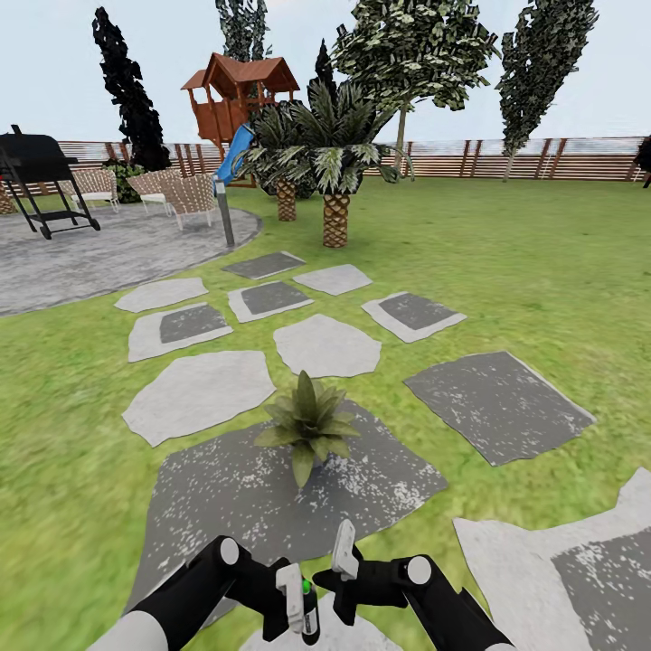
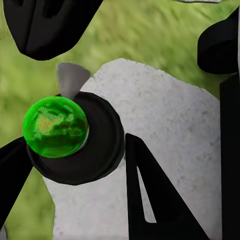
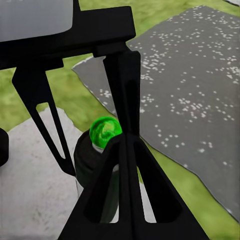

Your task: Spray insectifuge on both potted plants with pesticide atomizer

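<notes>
The pesticide atomizer (image 1: 310,615) stands upright at the near edge of the scene, low between the two arms, over a pale stepping stone (image 2: 165,130) in the lawn (image 1: 542,271). In the head view it reads as a dark bottle with a green top. In the left wrist view the bottle (image 2: 75,137) shows as a dark round body capped by a glossy green dome.

The left tool (image 1: 294,601) is closed on the atomizer: its fingers (image 2: 150,195) sit against both sides of the bottle. The right tool (image 1: 339,565) sits just beside the bottle on its right. Its fingers (image 3: 125,200) lie close against the bottle (image 3: 97,165) in the right wrist view, but they do not grip it.

One potted plant (image 1: 308,423), a rosette of pointed green leaves, stands ahead of the tools near the far edge of a large dark speckled stone (image 1: 226,497). Its pot is hidden by the leaves.

Farther off, more stepping stones lead toward a round paved patio (image 1: 81,253) at the left, which carries a black grill (image 1: 41,172) and chairs (image 1: 181,194). Two palms (image 1: 330,158), a wooden play tower (image 1: 237,95) and a slatted fence (image 1: 524,155) stand at the far side of the garden.
</notes>
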Controlling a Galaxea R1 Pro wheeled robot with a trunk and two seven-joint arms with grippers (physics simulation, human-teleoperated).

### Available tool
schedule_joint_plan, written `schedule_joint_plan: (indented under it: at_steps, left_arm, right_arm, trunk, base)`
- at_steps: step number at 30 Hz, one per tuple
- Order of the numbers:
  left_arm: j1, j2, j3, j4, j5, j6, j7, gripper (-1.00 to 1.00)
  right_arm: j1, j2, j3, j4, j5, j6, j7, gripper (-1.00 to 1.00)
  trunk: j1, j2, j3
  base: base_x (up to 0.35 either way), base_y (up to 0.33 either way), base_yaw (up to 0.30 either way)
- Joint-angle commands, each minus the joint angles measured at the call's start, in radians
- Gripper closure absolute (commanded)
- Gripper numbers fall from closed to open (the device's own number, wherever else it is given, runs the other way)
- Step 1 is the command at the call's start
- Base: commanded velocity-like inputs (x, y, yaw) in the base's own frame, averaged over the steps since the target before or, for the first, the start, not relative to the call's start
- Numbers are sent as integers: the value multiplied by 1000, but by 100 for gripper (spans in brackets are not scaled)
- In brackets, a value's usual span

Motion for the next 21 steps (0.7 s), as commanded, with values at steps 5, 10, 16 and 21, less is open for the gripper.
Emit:
schedule_joint_plan:
  at_steps: [5, 10, 16, 21]
  left_arm:
    - [0, 6, -2, 8, -11, -1, 8, 100]
    - [3, 72, -1, 15, -23, 1, 48, 100]
    - [10, 175, -1, 15, -26, 1, 52, 100]
    - [9, 273, 0, 15, -26, -1, 51, 100]
  right_arm:
    - [0, 0, -1, -1, 10, -6, 1, 100]
    - [0, 0, -1, -2, 10, -6, 1, 100]
    - [0, -1, -3, -1, 11, -6, 1, 100]
    - [0, -3, -4, -1, 13, -6, 1, 100]
  trunk:
    - [0, 0, -1]
    - [0, 0, -1]
    - [0, 0, -1]
    - [0, 0, -1]
  base:
    - [0, 0, 0]
    - [0, 0, 0]
    - [0, 0, 0]
    - [0, 0, 0]
